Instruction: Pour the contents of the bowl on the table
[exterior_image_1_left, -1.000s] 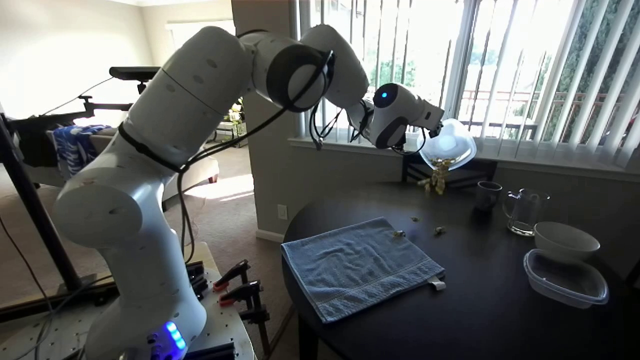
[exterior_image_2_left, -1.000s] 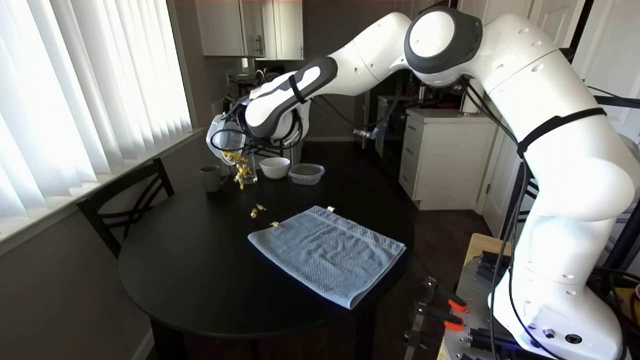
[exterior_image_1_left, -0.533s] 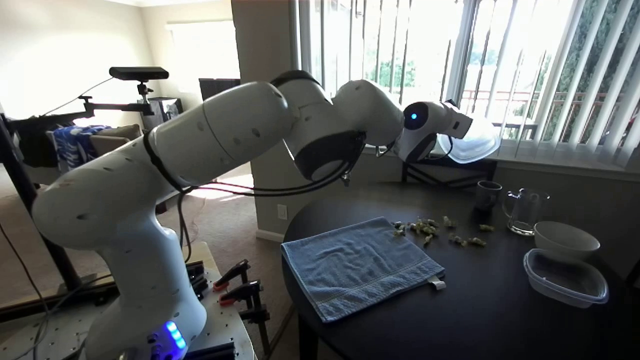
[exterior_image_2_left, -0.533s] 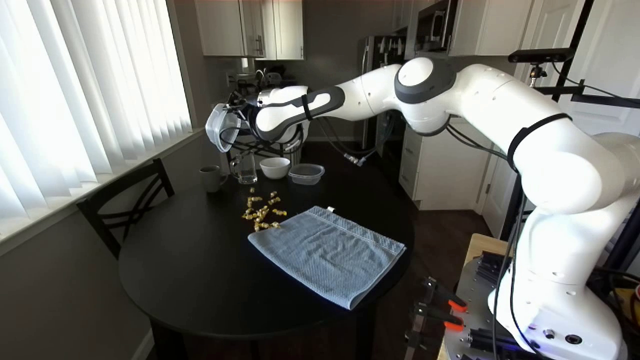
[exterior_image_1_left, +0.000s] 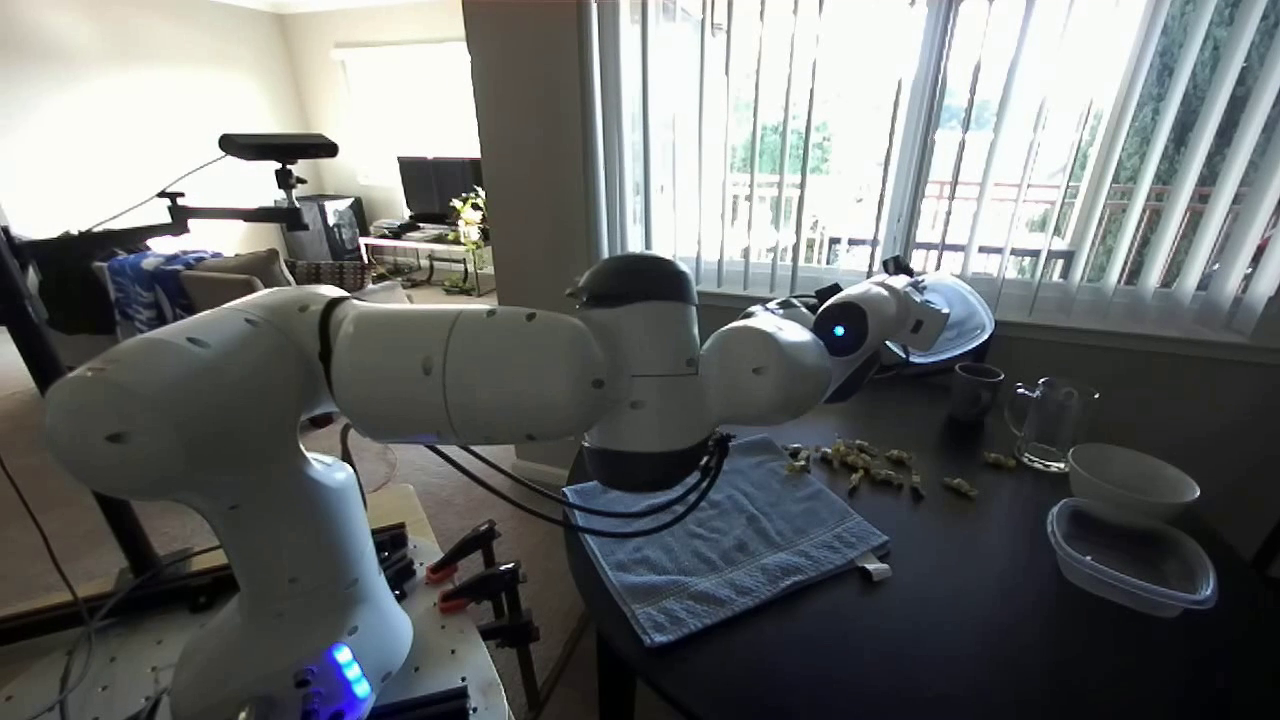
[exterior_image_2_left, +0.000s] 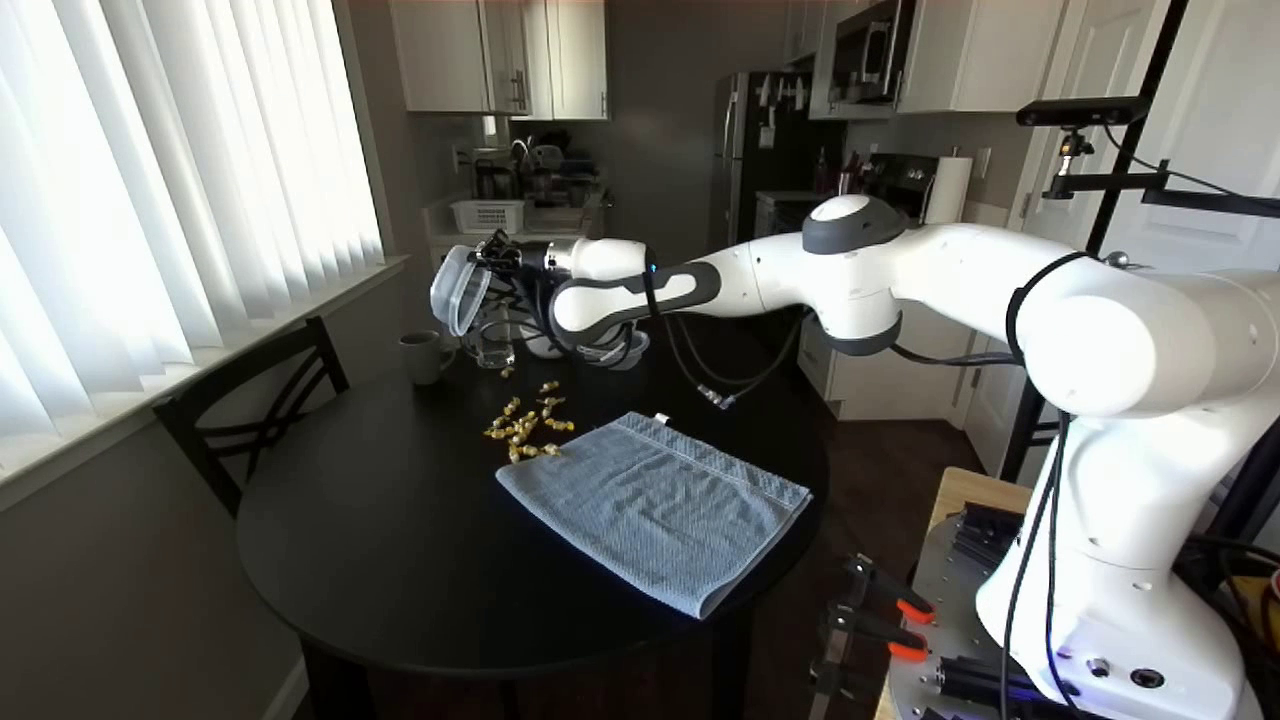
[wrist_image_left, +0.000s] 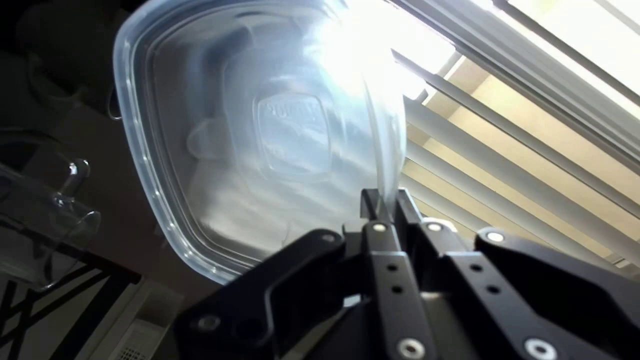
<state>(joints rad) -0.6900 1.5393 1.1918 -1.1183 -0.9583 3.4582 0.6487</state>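
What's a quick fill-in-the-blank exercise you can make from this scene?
Open or shut: the gripper is ____ on the rim of the bowl.
The scattered contents lie mostly on the dark ____.
Of the grey mug and clear mug, the ____ one is nearer the round white bowl.

Missing words: shut; table; clear.

Bits (exterior_image_1_left: 858, 459) on the table (exterior_image_1_left: 960, 630), bowl (wrist_image_left: 295, 135) up in my pincer (wrist_image_left: 387, 204)
Fwiw, in an exterior view the towel (exterior_image_1_left: 745, 560) sits just left of them, glass mug (exterior_image_1_left: 1055, 425) off right.
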